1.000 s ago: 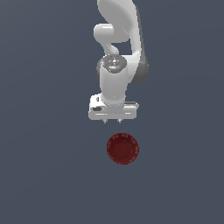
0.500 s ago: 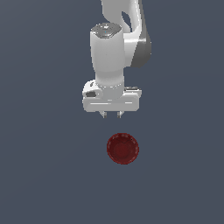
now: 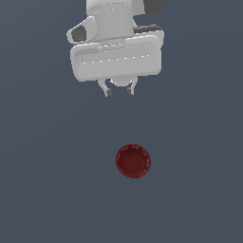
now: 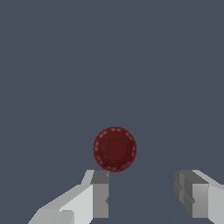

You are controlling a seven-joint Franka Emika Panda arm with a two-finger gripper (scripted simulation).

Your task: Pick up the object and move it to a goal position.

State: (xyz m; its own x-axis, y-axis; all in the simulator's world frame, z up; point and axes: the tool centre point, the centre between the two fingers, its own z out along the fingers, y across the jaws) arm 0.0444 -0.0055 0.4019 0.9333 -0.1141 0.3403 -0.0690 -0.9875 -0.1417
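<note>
The small dark red round bowl [image 3: 133, 161] with a faintly ribbed inside sits upright on the flat grey-blue surface [image 3: 42, 190], its opening facing up. The white pincer [image 3: 118, 91] hangs well apart from it, with nothing between its two dark-tipped fingers [image 3: 108, 92], which stand spread apart. In the exterior view the bowl lies below the pincer and slightly toward that view's right. In the wrist view the bowl [image 4: 114, 148] shows ahead of the fingertips [image 4: 100, 192], nearer one finger than the other, touching neither.

A plain, flat, dark slate-grey surface [image 3: 42, 190] fills both views.
</note>
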